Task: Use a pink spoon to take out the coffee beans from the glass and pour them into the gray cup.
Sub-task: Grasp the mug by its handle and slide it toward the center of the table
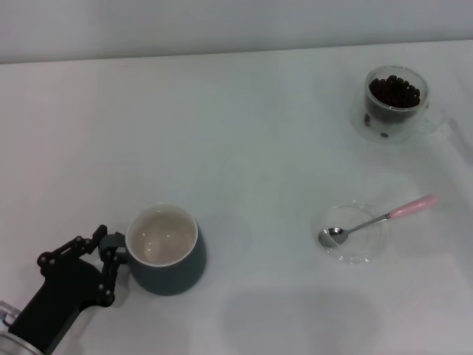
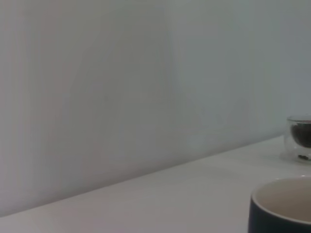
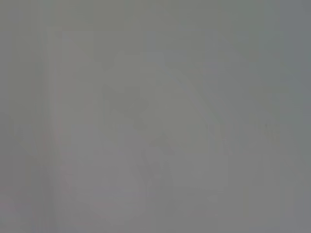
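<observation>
The left end effector (image 1: 111,259) sits at the near left of the bench (image 1: 244,133), its fingers clamped on the handle side of the gray cup (image 1: 166,251), which stands upright with a cream inside. The pink spoon (image 1: 373,220) lies with its bowl in a shallow clear dish (image 1: 353,233) at right. Farther back, the glass (image 1: 394,103) holds the coffee beans (image 1: 395,90). The right end effector is out of sight.
</observation>
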Motion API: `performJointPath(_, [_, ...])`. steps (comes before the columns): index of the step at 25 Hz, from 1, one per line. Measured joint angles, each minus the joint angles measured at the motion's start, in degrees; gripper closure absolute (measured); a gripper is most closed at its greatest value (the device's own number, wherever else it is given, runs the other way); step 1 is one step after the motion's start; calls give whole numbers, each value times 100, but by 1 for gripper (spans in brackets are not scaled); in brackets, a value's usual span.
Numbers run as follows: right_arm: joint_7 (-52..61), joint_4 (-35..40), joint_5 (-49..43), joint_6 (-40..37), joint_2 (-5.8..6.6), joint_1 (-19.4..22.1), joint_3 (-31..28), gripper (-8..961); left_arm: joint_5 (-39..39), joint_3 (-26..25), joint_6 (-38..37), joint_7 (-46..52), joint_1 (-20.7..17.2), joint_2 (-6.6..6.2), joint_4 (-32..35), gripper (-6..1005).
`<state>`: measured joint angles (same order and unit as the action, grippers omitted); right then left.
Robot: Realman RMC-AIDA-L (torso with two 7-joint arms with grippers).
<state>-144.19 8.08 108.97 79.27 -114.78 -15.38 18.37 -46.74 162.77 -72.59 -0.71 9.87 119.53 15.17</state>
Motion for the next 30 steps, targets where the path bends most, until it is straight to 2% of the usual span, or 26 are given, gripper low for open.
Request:
performJointPath(5, [-2, 1, 1, 0, 0, 0, 0, 98, 18, 0, 4, -14, 41, 0, 3, 835])
performJointPath(15, [-13, 1, 0, 1, 0, -30, 9, 99, 79, 0, 137, -114, 341, -8, 3, 880])
performJointPath(24, [-13, 1, -7, 1, 0, -78, 18, 98, 473, 0, 837, 231, 1047, -1, 20, 882])
performJointPath(30, [-13, 1, -8, 0, 0, -90, 18, 98, 577, 1, 997, 290, 1476, 1, 30, 894])
